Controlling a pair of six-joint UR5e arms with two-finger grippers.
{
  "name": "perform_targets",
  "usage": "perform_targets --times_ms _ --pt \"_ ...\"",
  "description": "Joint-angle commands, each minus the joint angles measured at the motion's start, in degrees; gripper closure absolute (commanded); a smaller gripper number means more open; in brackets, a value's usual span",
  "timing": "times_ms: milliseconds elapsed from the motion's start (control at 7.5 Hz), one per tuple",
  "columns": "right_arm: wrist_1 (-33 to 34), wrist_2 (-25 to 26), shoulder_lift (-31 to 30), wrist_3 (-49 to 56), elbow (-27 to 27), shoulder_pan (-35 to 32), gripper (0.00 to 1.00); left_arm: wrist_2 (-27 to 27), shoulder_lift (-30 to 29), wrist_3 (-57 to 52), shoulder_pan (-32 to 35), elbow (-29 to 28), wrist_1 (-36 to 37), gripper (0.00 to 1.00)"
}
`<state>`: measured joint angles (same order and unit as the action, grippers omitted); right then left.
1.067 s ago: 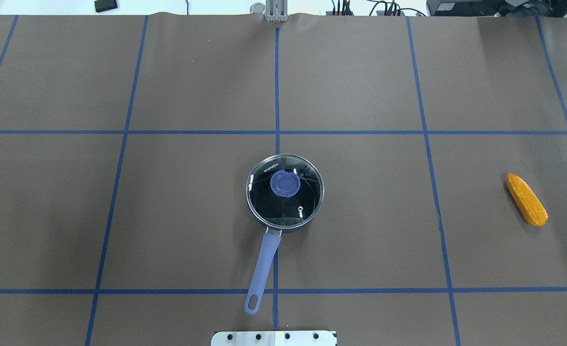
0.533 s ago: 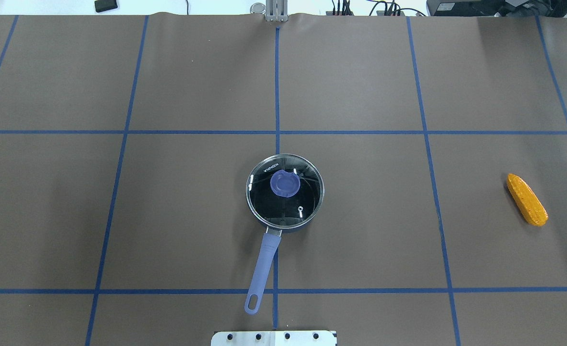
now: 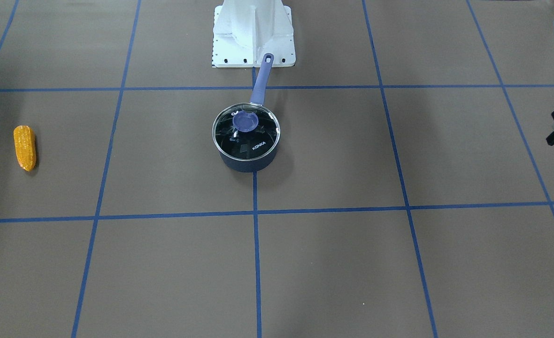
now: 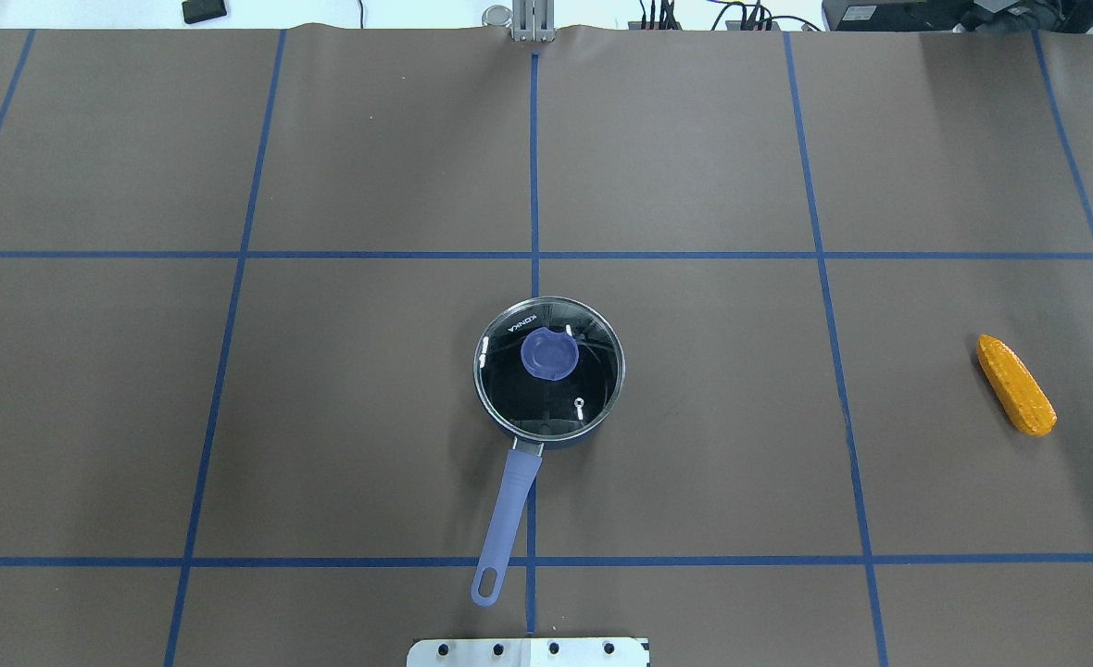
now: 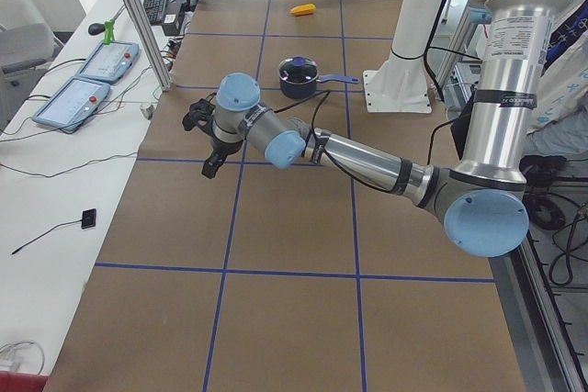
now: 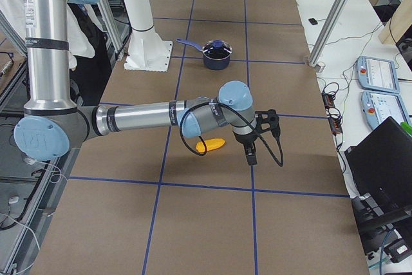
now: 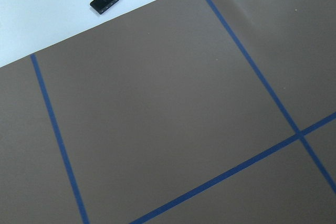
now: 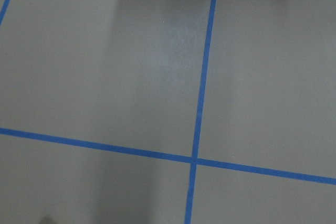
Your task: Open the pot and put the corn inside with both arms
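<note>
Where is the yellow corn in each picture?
Front-facing: the corn lies far left.
Overhead: corn far right.
Exterior left: corn at top, beyond the pot.
Exterior right: corn mid-picture, just below the right arm.
Left wrist: not in it.
Right wrist: not in it.
Shared landmark: the pot with the blue handle, mid-table.

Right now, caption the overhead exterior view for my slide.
Lidded pot at centre, handle pointing down-frame; corn lying alone far right.

The table [image 4: 695,139] has a brown cover with a blue tape grid. 1 lidded pot [image 3: 248,164] stands at centre. 1 corn [image 4: 1016,385] lies well apart, toward the robot's right. 1 white base block [image 4: 528,652] sits at the robot's edge.
</note>
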<state>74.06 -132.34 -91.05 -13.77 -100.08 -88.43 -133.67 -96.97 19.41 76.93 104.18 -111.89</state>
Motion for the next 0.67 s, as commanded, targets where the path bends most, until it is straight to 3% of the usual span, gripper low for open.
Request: perform_targets --times_ms 0,133,400,533 --pt "-0.23 0.59 0.69 -5.54 -0.47 2.73 0.0 3.93 -5.04 23.72 -11.32 4.97 2.45 0.0" --pt "-0.58 0.94 0.7 -6.52 -0.47 3.61 0.0 9.34 -9.42 31.84 -18.24 6.55 7.69 0.01" --pt "-1.11 0.94 0.7 -6.97 -0.38 3.79 0.0 18.76 -23.72 40.31 -30.38 8.14 26.37 0.01" --pt "-1.11 0.94 0.7 -7.06 -0.38 3.79 0.0 23.32 -28.23 44.45 -36.36 7.88 29.16 0.01"
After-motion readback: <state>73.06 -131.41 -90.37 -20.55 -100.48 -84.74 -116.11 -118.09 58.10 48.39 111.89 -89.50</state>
